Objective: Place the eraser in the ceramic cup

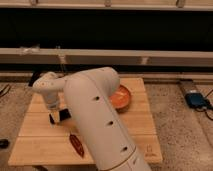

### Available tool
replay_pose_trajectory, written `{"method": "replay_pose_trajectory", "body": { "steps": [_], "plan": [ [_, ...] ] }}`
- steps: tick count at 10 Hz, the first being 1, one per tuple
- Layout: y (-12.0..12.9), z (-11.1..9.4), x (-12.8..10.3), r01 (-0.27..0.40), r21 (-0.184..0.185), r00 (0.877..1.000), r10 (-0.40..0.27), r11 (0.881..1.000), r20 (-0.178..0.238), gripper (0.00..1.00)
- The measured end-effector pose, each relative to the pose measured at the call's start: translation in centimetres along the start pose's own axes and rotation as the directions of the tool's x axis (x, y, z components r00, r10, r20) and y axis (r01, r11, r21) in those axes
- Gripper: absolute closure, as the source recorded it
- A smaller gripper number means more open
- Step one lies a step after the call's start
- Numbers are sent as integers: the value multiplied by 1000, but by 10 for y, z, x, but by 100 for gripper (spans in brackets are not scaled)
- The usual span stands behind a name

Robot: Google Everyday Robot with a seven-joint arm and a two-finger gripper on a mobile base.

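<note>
**One eraser, directly under my gripper**

Item: eraser [63,116], a dark block on the bench [35,131], well left of the orange bowl [124,98]. My gripper [57,115] is down on it. Jaws' state and the eraser's long axis: cannot tell. Ceramic cup: not seen.

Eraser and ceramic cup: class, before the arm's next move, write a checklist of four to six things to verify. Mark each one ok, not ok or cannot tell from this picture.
1. Gripper low over the left part of the wooden table: ok.
2. Eraser in the grip: cannot tell; only a dark shape shows at the gripper.
3. Ceramic cup in sight: not ok; it shows nowhere, perhaps hidden behind the arm.
4. Dark red chili-shaped item apart from the gripper: ok, it lies nearer the front edge.
5. Orange bowl apart from the gripper: ok, it sits beyond the arm.
</note>
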Motion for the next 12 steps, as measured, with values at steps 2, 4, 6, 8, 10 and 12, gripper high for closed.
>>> {"method": "replay_pose_trajectory", "body": {
  "steps": [2, 4, 6, 8, 10, 12],
  "plan": [
    [-7, -17, 1, -3, 30, 999, 2, 1000, 32, 75],
    [-13, -45, -12, 17, 80, 996, -24, 997, 81, 92],
    [-13, -79, -27, 55, 132, 989, -72, 990, 127, 100],
    [-5, -120, -48, 110, 178, 973, -143, 978, 182, 100],
    [4, -146, -59, 151, 206, 956, -196, 967, 218, 100],
    [13, -170, -66, 184, 233, 938, -241, 955, 249, 100]
  ]
}}
